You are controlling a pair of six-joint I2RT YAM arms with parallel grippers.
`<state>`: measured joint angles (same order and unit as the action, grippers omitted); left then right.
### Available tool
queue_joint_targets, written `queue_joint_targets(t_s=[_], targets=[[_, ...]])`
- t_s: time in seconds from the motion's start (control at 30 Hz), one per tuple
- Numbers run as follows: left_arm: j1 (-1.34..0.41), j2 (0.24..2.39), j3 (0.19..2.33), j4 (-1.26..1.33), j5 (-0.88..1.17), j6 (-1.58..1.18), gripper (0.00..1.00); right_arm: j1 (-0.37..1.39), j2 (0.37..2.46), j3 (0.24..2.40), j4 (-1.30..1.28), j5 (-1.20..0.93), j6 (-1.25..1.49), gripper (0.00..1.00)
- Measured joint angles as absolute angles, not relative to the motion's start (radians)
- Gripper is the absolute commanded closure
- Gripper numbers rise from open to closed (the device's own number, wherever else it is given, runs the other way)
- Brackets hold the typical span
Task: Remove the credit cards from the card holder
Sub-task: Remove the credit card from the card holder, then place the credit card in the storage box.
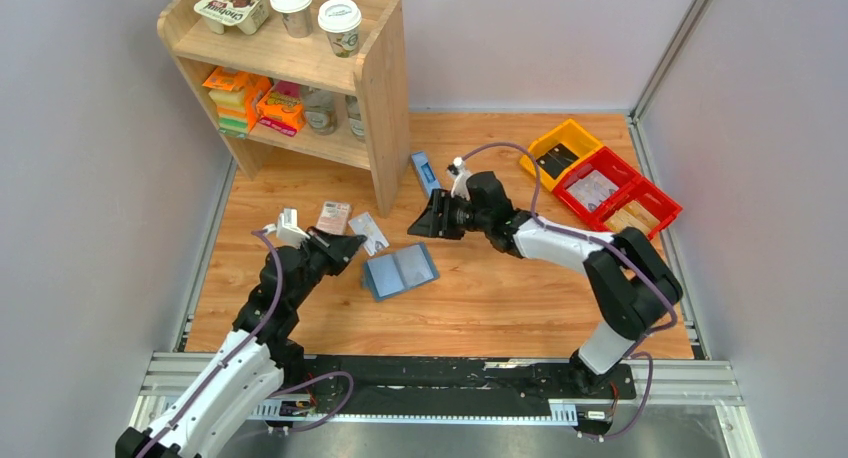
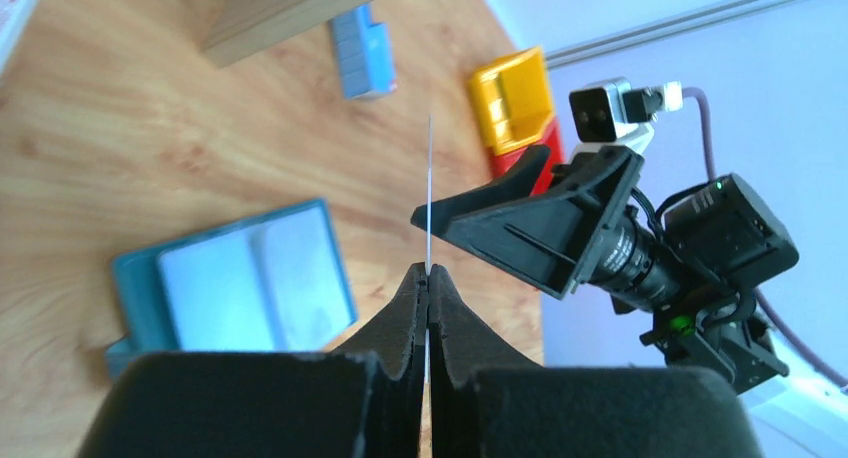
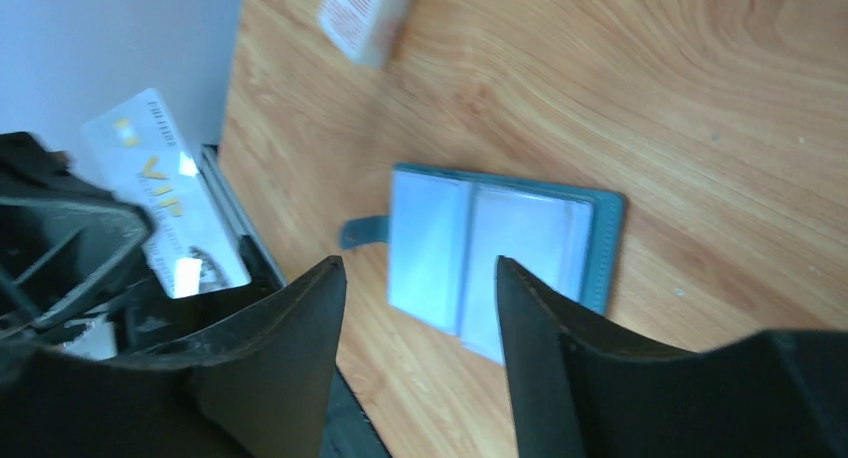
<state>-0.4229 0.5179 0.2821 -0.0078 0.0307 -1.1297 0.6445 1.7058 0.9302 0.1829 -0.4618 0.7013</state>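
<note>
Three pale walls (image 1: 90, 178) box in a wood-grain tabletop (image 1: 480, 298) — the card holder (image 1: 400, 271) lies open and flat near its middle. Beside it, the left gripper (image 2: 428, 273) pinches a white card (image 3: 165, 193); the right gripper (image 3: 420, 268) stands parted — holding nothing.

Pale grey walls (image 1: 90, 178), wood-grain tabletop (image 1: 500, 308), wooden shelf unit (image 1: 385, 88) back left

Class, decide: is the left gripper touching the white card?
Touching. The left wrist view shows the left gripper with its jaws shut on the white card, seen edge-on.
</note>
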Motion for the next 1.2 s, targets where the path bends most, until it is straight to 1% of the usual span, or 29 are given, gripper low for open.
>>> queue_joint_targets(t_s=[0.17,0.33,0.5,0.73,0.9,1.03,1.13,1.2], targets=[[-0.423,0.556,0.266,0.187,0.017,-1.201,1.0,0.645,1.538,0.905,0.233,-0.437,0.779,0.29],[-0.427,0.666,0.261,0.388,0.009,-1.298,1.0,0.668,1.39,0.781,0.409,-0.387,0.917,0.26],[-0.481,0.73,0.264,0.506,-0.073,-1.362,1.0,0.732,1.371,0.719,0.53,-0.326,1.004,0.26],[-0.571,0.779,0.321,0.588,-0.179,-1.383,1.0,0.772,1.401,0.742,0.654,-0.29,1.058,0.29],[-0.594,0.816,0.334,0.645,-0.223,-1.401,1.0,0.772,1.458,0.792,0.701,-0.288,1.078,0.38],[-0.611,0.834,0.334,0.669,-0.243,-1.408,1.0,0.772,1.477,0.817,0.718,-0.289,1.084,0.48],[-0.62,0.85,0.335,0.692,-0.249,-1.412,1.0,0.772,1.491,0.839,0.728,-0.289,1.084,0.6],[-0.626,0.863,0.335,0.707,-0.256,-1.416,1.0,0.772,1.5,0.85,0.738,-0.289,1.084,0.71]])
